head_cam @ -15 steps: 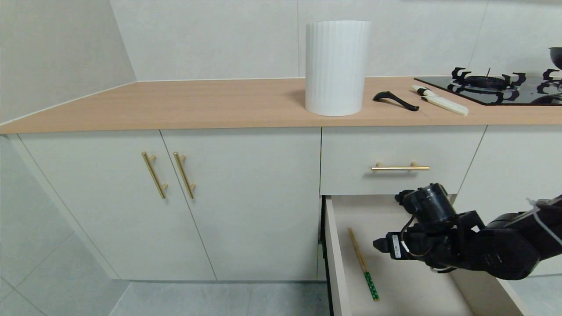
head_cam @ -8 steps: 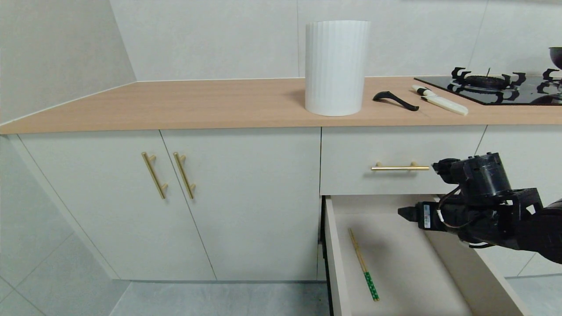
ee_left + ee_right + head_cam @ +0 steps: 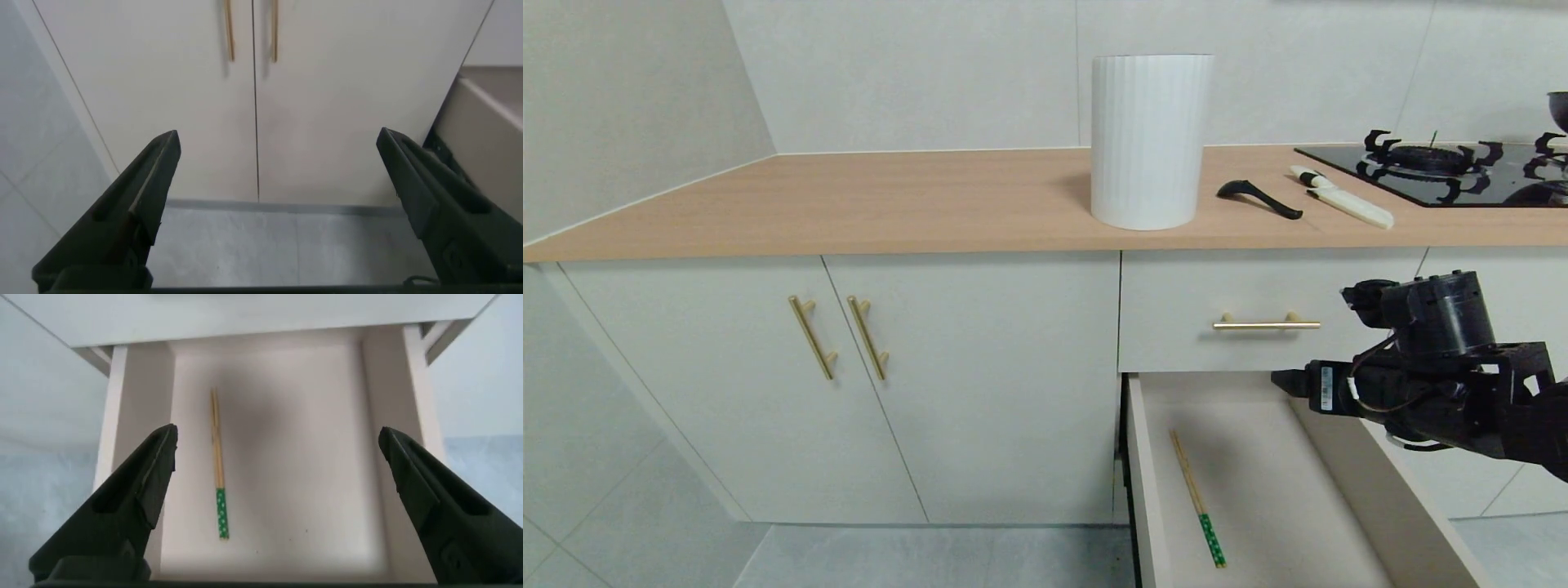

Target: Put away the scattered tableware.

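Two chopsticks [image 3: 1196,498] lie side by side on the floor of the open drawer [image 3: 1143,457], close to its wall at 9 o'clock. The drawer sits at about 5 o'clock in the head view. That bit of the job looks done.

The right gripper [image 3: 1286,381] hangs over the drawer, at 3 o'clock from the chopsticks and higher up. Its fingers [image 3: 139,498] are spread wide and hold nothing. The left gripper [image 3: 278,143] is low down, facing the cupboard doors [image 3: 327,98]. Its fingers are wide apart and empty too.

More things wait up on the counter [image 3: 890,196]. A black spoon [image 3: 1258,198] lies at 3 o'clock from the tall white pot [image 3: 1147,139]. A white knife [image 3: 1343,198] lies a bit further toward 3 o'clock, near the spoon but not touching it.

I think the step now is to fetch the next thing. The right arm likely needs to lift toward 12 o'clock, go over the counter edge and come down on the spoon's handle. The handle is thin and lies flat, so the fingers would have to pinch it low from both sides. The white pot stands close, so the arm should take care not to bump it.
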